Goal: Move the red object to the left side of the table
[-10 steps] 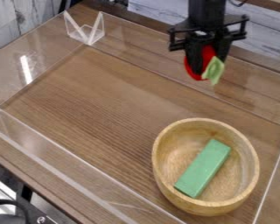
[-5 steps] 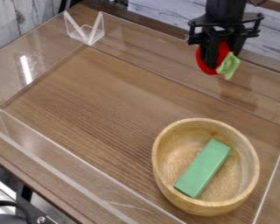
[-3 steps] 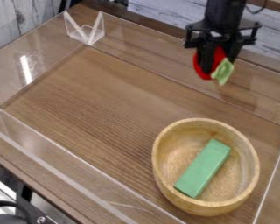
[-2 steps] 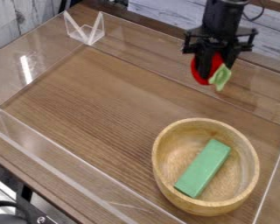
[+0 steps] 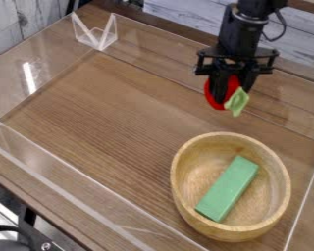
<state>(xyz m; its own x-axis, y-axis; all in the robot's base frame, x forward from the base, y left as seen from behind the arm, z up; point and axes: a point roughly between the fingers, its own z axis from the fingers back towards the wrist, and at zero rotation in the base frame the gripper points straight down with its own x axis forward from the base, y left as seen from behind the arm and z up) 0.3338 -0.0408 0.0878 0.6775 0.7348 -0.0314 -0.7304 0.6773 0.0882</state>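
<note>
**benchtop_dan:** Compared with a second ago, the black two-finger gripper (image 5: 231,86) has come down and drifted toward the camera and a bit left — it was up against the back wall, now it hangs over the wood-grain tabletop (image 5: 107,118) just behind the round light wooden bowl (image 5: 186,186). Jaws are clamped on the small red toy fruit with the green leafy end (image 5: 226,93), leaf poking out bottom right.

**mira_k:** So the fruit's off the table, on the right side — nowhere near the left yet?

**benchtop_dan:** Yep, whole width of the table to cross. My worry: it's riding low, and if it lets go here the rounded thing could roll, maybe into the bowl where the flat green rectangular block (image 5: 228,188) sits.

**mira_k:** Grip looks off-centre too, most of the fruit hanging below the fingers. A quick sideways sweep might twist it loose.

**benchtop_dan:** And the clear acrylic wall (image 5: 28,74) on the left is hard to see — overshoot and it bumps that.
</note>
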